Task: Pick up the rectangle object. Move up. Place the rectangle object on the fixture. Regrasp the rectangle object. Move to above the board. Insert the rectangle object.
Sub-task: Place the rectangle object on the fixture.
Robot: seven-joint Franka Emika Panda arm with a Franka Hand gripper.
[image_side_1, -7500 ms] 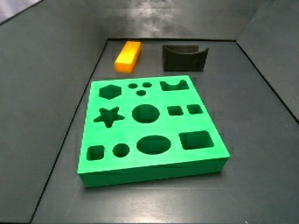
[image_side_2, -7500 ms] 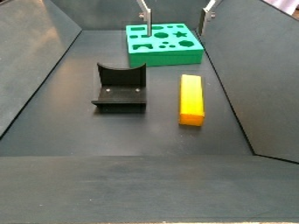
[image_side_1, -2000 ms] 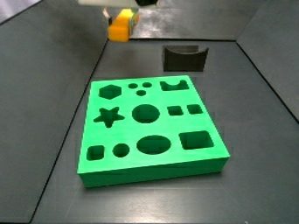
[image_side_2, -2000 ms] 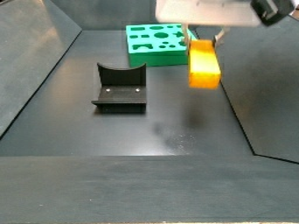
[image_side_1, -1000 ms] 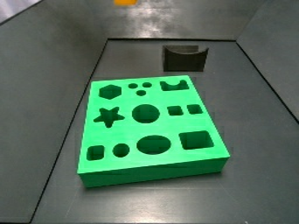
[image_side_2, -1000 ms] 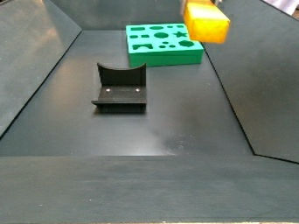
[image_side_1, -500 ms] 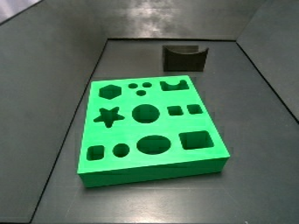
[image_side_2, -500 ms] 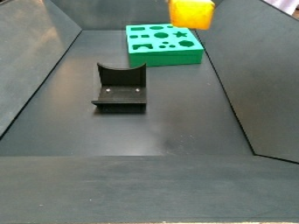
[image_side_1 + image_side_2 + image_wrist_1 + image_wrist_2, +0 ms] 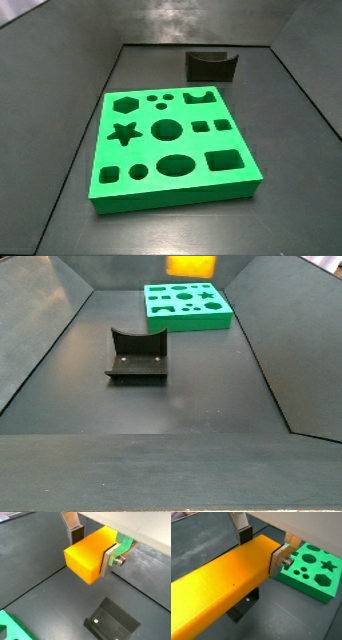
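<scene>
Gripper (image 9: 93,553) w/ jaws clamped on the rectangle object (image 9: 90,554), one silver finger (image 9: 109,559) flat on each long side, in both wrist views; the orange-yellow block (image 9: 221,594) is held up in the air, clear of the floor. In a side view only its lower edge (image 9: 191,265) shows at the frame's top, above the far end of the bin, gripper itself out of frame there. Fixture (image 9: 138,354) sits on the dark floor mid-bin, notch up, well apart from the board (image 9: 187,305), which lies near the back wall in that view. In a side view the board (image 9: 171,147) fills the near-centre floor, fixture (image 9: 211,65) by the far wall; open floor strips run along both board sides to the sloped walls. In a wrist view the fixture (image 9: 111,621) lies below the block w/ bare floor around it, board corner (image 9: 13,632) at frame edge. Board (image 9: 310,569) beside the block end in a wrist view. No labels or writing readable anywhere.
</scene>
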